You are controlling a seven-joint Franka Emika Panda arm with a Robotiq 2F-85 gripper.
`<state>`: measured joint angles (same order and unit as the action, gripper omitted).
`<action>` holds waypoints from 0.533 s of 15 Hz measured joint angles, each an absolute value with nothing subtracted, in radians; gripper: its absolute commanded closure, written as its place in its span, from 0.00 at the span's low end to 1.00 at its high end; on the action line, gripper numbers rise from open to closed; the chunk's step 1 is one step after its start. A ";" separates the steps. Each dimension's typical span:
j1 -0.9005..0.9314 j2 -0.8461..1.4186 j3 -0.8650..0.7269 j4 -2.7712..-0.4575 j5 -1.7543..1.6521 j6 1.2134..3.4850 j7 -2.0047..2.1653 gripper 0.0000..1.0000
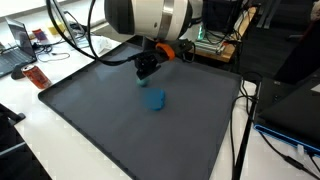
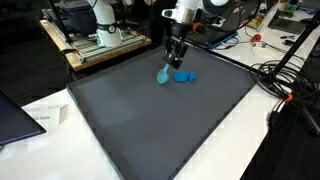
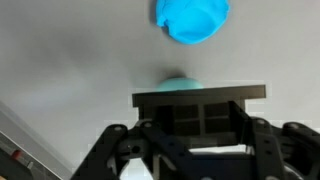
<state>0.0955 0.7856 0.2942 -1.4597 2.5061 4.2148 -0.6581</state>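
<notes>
Grey mat point(image 2: 150, 130), fingers point(image 2: 174, 60) narrowed on pale blue piece point(image 2: 163, 75), darker blue lump point(image 2: 184, 75) just beside it

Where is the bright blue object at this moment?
The bright blue object lies on the dark grey mat, near its far edge in an exterior view, right beside a paler blue piece under the gripper.

On mat point(image 2: 150, 130), first piece point(image 2: 163, 76) beneath fingers point(image 2: 173, 63), second piece point(image 2: 185, 75) just beside.
</notes>
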 measured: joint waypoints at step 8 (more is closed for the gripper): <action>0.285 0.813 0.124 -1.449 2.506 4.215 -0.637 0.63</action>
